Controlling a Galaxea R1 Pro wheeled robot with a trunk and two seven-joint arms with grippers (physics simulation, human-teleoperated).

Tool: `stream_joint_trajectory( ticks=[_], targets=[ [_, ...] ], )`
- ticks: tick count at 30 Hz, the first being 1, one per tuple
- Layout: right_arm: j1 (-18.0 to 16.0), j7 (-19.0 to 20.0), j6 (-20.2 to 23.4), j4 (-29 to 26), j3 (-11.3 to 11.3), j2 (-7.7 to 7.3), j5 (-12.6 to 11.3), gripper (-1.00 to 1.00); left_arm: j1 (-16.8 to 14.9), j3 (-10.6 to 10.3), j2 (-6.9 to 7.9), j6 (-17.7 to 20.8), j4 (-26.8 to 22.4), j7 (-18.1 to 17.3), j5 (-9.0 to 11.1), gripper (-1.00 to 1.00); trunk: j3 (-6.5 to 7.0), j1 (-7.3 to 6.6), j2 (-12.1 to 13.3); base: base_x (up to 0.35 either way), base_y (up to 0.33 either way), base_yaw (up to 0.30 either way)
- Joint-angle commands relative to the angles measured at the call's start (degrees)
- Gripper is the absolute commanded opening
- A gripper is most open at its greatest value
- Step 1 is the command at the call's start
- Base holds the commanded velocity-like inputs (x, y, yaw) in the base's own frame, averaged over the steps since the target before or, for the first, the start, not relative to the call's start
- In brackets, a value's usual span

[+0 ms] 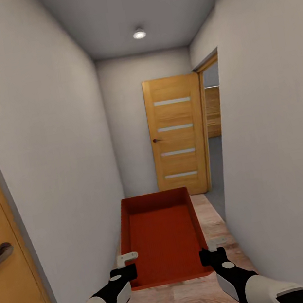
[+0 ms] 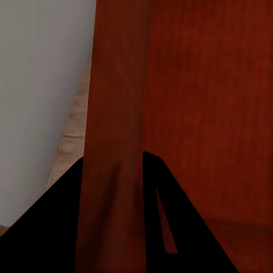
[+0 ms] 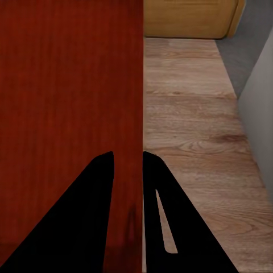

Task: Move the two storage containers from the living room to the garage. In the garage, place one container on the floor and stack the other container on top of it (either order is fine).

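One orange-red storage container hangs level over the light wood planks of a narrow corridor, held between both arms. My left gripper is shut on its left wall, which runs between the dark fingers in the left wrist view. On the opposite side my right gripper is shut on the right wall, with a finger on its outer face. The container's inside is bare. The living room is out of view. Past an open doorway ahead on the right lies a strip of grey floor.
White walls stand close on both sides. An orange-wood door with pale stripes stands open against the corridor's far end wall. Another wooden door with a handle is at my near left. Wood plank floor runs ahead.
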Motion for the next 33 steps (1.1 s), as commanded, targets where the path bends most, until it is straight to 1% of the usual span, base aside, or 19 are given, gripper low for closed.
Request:
stream_joint_trajectory(
  ticks=[1,33],
  targets=[
    [-0.1,-0.3,-1.5,-0.2,-3.3,0.04,0.9,-1.00,0.0,2.3,0.70,-0.2,0.2,0.4,0.9,-1.00,-0.09,0.04,-0.1,0.324,0.000,0.000],
    [-0.1,-0.3,-1.5,-0.2,-3.3,0.04,0.9,-1.00,0.0,2.3,0.70,-0.3,0.2,0.4,0.9,-1.00,-0.09,0.04,-0.1,0.324,0.000,0.000]
  ],
)
